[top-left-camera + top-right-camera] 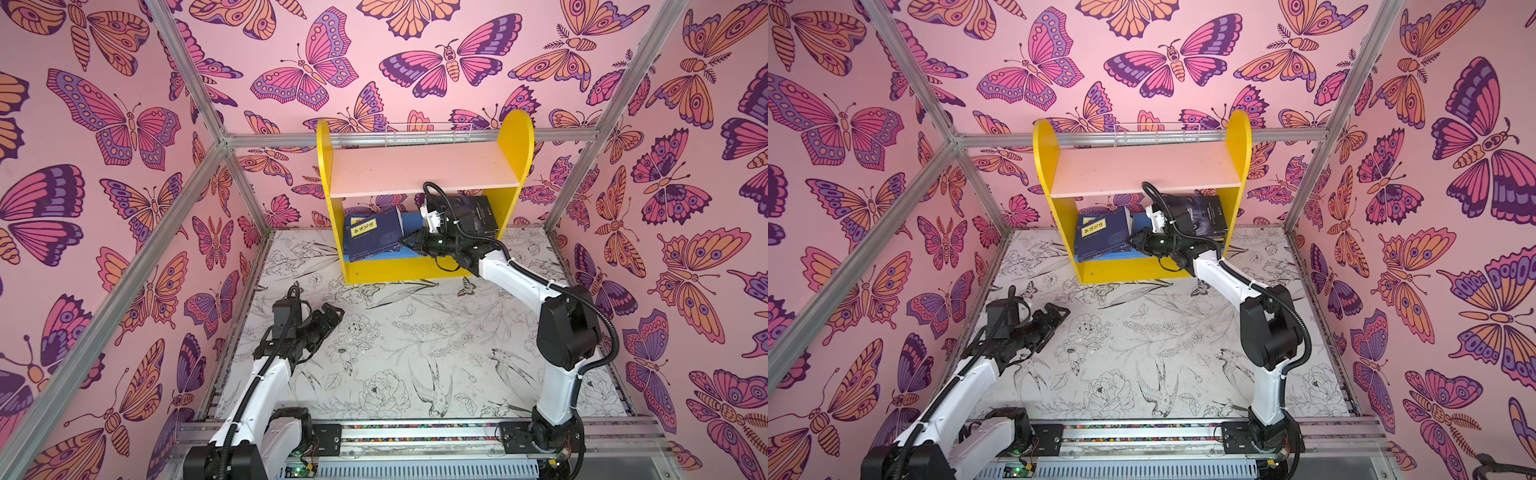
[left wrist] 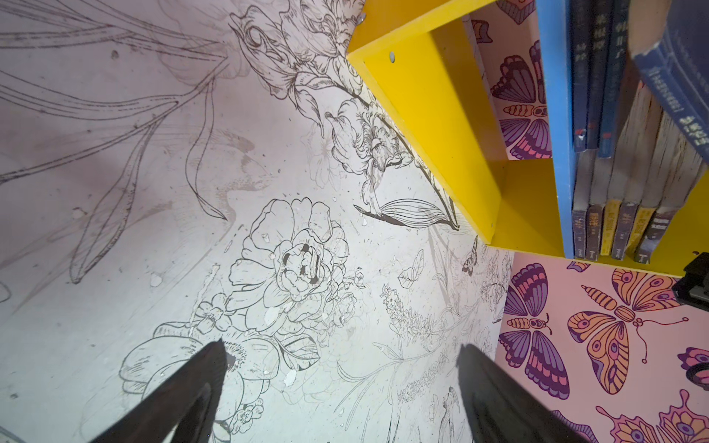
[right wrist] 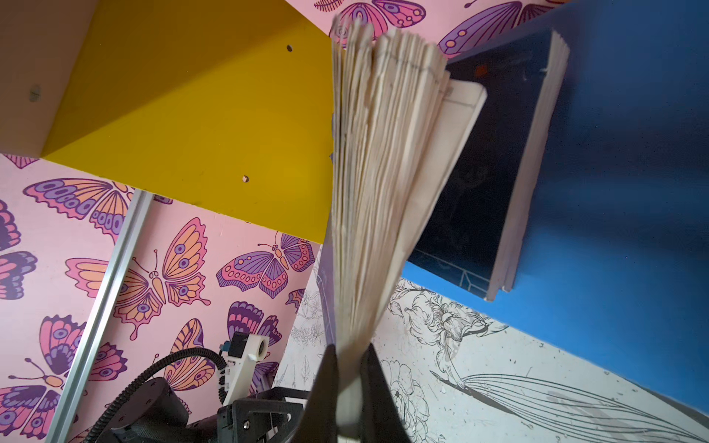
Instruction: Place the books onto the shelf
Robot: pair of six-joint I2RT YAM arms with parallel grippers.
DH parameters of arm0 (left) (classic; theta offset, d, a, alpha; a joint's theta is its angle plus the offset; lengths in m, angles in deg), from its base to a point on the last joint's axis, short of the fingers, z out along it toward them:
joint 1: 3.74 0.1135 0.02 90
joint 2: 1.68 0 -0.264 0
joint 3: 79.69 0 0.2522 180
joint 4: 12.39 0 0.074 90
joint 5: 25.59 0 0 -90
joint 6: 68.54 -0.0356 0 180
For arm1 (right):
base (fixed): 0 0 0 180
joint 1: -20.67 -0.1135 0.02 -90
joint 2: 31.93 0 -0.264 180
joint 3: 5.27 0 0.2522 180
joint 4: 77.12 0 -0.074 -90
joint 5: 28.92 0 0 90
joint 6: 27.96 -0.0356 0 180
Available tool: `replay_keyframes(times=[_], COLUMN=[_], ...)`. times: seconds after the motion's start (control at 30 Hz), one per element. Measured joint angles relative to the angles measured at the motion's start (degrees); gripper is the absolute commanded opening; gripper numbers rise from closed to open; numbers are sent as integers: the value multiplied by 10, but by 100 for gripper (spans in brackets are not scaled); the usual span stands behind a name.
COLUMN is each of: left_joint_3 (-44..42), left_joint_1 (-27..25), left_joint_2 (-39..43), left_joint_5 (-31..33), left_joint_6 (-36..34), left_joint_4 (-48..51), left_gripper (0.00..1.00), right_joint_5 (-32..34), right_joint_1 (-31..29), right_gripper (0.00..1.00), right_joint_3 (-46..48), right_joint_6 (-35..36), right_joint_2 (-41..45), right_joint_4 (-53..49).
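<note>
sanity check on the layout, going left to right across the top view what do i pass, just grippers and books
left gripper → navy book → right gripper, pinching that book's pages → black books

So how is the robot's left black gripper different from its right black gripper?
The left gripper is open and empty; the right gripper pinches a fanned paperback book. The left is over the flower-print table; the right is at the yellow wooden shelf. Both are black.
</note>
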Motion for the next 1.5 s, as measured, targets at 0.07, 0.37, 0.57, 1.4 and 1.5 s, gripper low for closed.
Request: replay_keyframes(times=[0.07, 0.37, 0.57, 1.4, 1.5], left_joint_3=[0, 0, 0, 0, 0], left_joint_1=[-2, -4, -5, -7, -7], left_joint_2=[0, 0, 0, 5, 6], left_joint_5=[0, 0, 0, -2, -2], left_joint_6=[0, -2, -4, -5, -5], left_joint_4=[0, 0, 0, 0, 0], left_gripper=[96, 97, 98, 100, 100], right_joint_5=[4, 19, 31, 87, 106], right_joint_1=[0, 0, -2, -21, -30], right_gripper=[0, 0, 0, 28, 41], right_joint_3=[-5, -19, -41, -90, -100], right_joint_6=[3, -13, -45, -88, -66], right_joint_2=[-2, -13, -45, -98, -98], right_joint_4=[-4, 5, 40, 34, -2])
